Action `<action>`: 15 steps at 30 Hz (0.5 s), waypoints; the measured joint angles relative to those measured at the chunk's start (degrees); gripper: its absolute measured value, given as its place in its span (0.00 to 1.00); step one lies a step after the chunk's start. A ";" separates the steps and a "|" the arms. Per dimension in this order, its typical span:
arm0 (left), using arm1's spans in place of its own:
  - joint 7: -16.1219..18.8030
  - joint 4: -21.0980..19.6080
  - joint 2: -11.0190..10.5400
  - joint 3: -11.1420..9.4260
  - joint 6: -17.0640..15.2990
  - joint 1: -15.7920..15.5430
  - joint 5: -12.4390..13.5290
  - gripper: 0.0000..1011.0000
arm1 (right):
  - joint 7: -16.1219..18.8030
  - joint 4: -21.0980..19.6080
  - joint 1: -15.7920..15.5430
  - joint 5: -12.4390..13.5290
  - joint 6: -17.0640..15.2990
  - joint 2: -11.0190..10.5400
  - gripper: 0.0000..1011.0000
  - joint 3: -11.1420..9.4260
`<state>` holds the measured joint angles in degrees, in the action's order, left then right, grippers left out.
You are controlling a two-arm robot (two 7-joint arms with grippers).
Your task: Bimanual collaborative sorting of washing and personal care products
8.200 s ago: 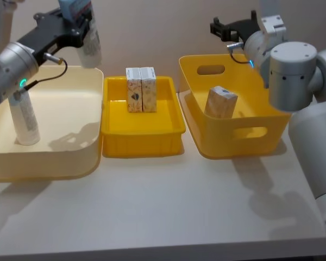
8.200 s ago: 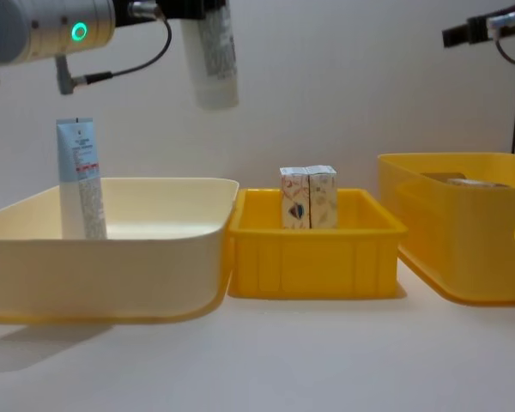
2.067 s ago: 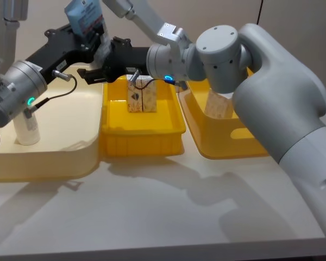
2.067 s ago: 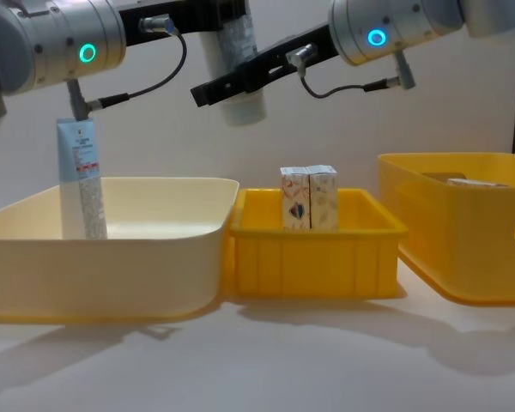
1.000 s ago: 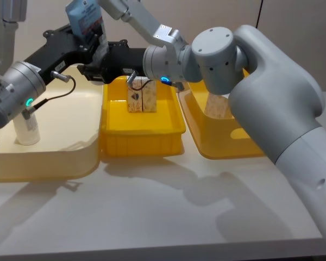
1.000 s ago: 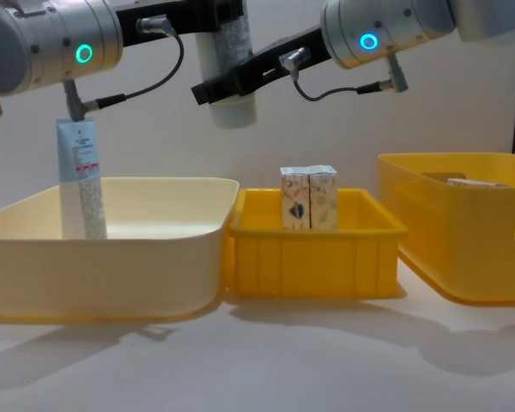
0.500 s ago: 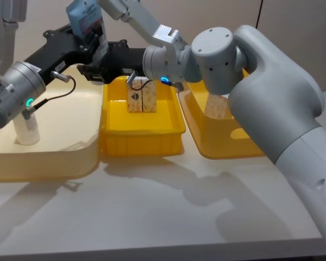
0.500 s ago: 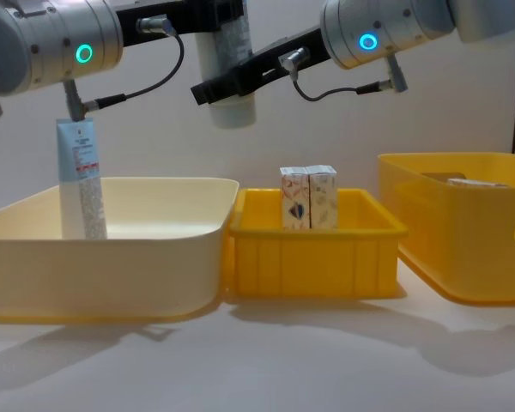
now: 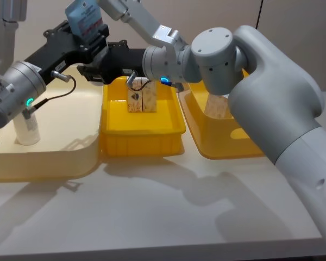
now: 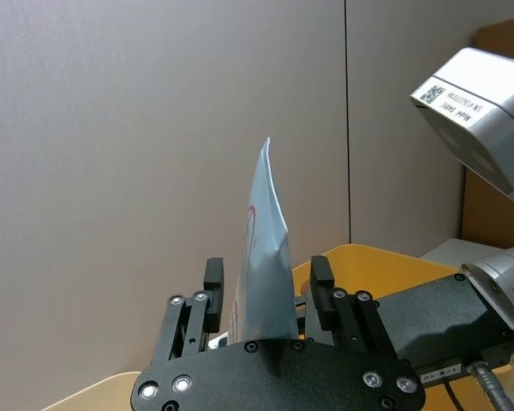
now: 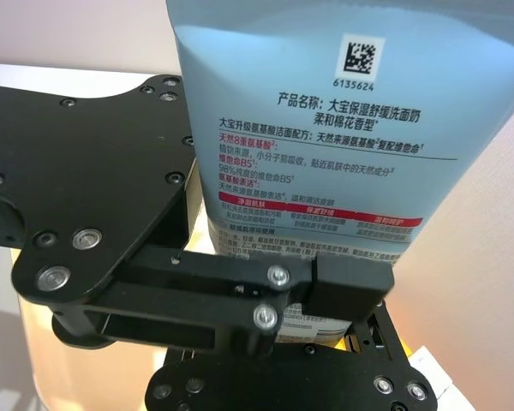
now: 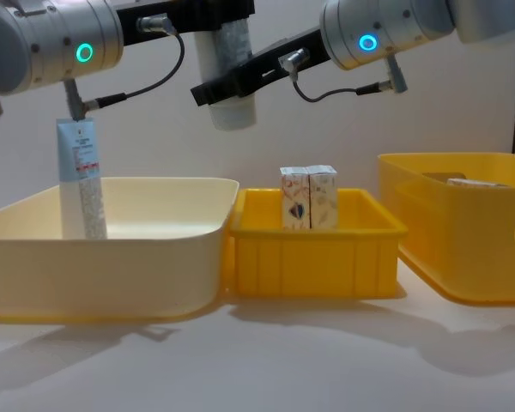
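White table carries 1 cream bin and 2 yellow bins.

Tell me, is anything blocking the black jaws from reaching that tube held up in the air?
Nothing visible does. The right gripper already has its jaws on the tube, above the cream bin.

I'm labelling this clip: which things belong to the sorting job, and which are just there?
Job: held tube, between left gripper and right gripper; standing tube; two cartons; tilted carton.
Just there: cream bin, yellow bins.
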<state>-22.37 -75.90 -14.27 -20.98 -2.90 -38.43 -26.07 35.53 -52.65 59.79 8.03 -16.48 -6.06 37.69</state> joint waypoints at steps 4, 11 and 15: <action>0.00 0.00 -0.01 0.00 0.00 0.00 0.00 0.71 | 0.00 0.00 0.00 0.00 0.00 0.00 0.61 0.00; 0.01 0.00 -0.01 0.00 0.00 0.00 0.01 0.90 | -0.04 -0.05 0.00 0.00 0.00 -0.06 0.61 -0.05; 0.03 0.00 -0.01 0.01 0.00 0.00 0.02 0.99 | -0.60 -0.57 -0.13 -0.22 0.14 -0.56 0.61 -0.31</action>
<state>-22.34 -75.90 -14.28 -20.98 -2.90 -38.43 -26.04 34.92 -53.23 59.66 7.81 -16.34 -6.62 37.39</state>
